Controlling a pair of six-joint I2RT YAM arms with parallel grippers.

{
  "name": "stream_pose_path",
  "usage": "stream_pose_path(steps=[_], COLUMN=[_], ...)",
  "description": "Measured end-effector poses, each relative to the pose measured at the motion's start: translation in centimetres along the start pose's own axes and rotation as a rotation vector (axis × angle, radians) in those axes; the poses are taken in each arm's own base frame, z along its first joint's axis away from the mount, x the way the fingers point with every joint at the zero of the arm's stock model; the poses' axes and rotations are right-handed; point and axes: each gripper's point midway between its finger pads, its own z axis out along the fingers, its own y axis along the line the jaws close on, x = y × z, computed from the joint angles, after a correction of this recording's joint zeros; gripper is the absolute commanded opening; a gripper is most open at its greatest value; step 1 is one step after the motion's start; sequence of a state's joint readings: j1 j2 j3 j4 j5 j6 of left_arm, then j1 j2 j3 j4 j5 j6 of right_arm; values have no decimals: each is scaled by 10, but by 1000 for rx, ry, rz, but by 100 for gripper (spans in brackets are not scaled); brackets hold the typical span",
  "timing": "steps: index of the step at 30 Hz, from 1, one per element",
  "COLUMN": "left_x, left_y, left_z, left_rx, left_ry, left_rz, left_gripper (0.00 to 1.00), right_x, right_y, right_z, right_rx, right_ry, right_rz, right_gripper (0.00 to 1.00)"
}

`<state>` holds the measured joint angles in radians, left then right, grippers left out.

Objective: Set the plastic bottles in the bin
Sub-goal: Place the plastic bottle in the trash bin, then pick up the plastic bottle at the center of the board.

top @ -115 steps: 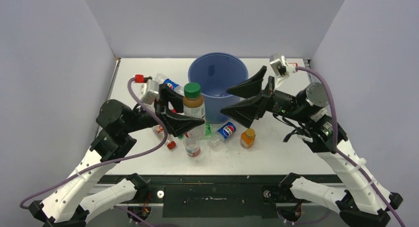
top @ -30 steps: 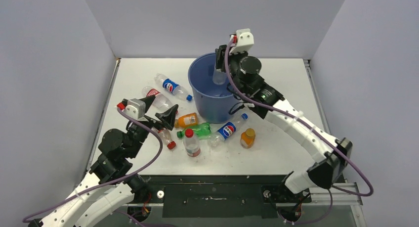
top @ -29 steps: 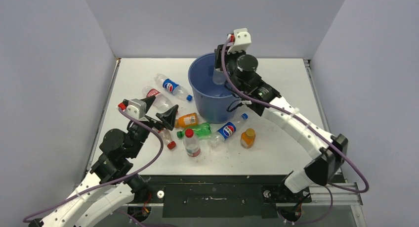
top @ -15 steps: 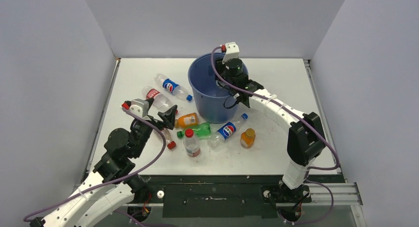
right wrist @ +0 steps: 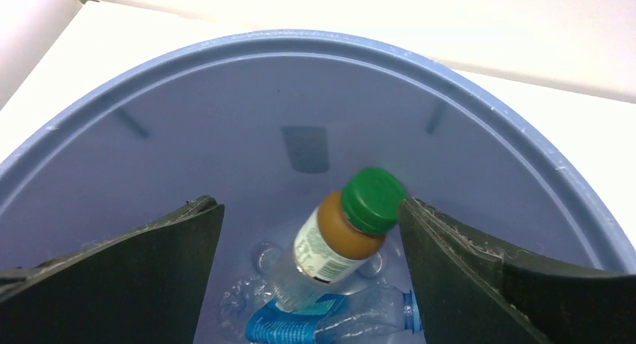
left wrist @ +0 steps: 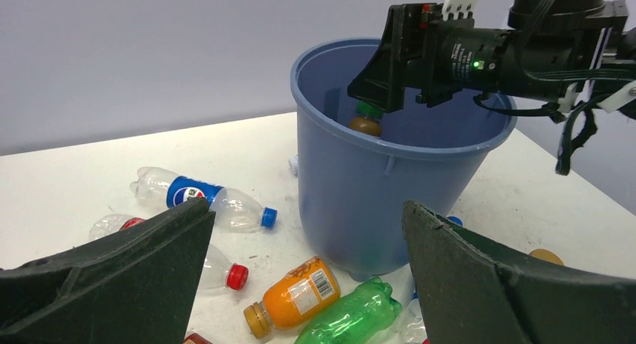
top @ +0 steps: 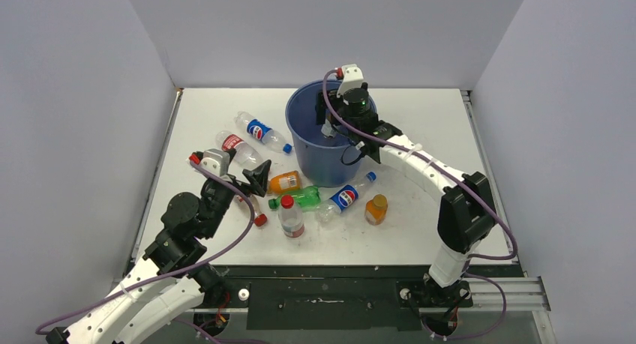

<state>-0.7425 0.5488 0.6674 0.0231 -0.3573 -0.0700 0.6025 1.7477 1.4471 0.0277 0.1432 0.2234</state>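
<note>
The bin is a tall blue bucket at the back centre of the table. My right gripper hangs open over its mouth. In the right wrist view a green-capped brown bottle stands tilted inside the bin, loose between the wide jaws of that gripper. Its cap is close to the right finger. It rests on a crushed blue-label bottle. My left gripper is open and empty left of the bin. Below it lie an orange juice bottle and a green bottle.
More bottles lie around the bin: a blue-label one and a red-label one at the left, a red-capped clear one, a blue-label one and a small orange one in front.
My right gripper sank lower over the bin and opened, letting go of the green-capped bottle, which now sits inside. The left arm moved left and down, and its gripper opened wide.
</note>
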Motion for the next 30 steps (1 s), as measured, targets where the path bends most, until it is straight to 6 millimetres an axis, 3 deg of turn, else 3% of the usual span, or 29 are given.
stream_pose_path(steps=[5,7,10,13,16,20,23,25,30], left_x=[0,1,1,2,1,-2,-3,-3,-2], left_y=[0,0,1,2,3,8,10,10,8], left_z=[0,0,0,-1,-3,-5,-6,-6,-5], left_rx=[0,-1,-2,-6,-13,-37,-50,-54,-46], left_ry=[1,2,4,7,6,-3,-8,-9,-5], left_rz=[0,1,1,2,-1,-7,-14,-17,-17], left_gripper=[96,96,96,96,96,96,96,96,96], right_x=[-28,-55,-97,-129,-138,-117,-87,-51,71], right_y=[5,7,7,-5,-24,-58,-81,-91,-101], right_z=[-28,-51,-99,-163,-218,-272,-291,-287,-263], right_rx=[-38,-60,-90,-96,-80,8,93,143,204], right_ry=[-29,-85,-194,-315,-405,-430,-399,-331,-56], right_rz=[29,54,95,142,186,237,265,274,254], right_gripper=[99,90,90,90,90,90,90,90,90])
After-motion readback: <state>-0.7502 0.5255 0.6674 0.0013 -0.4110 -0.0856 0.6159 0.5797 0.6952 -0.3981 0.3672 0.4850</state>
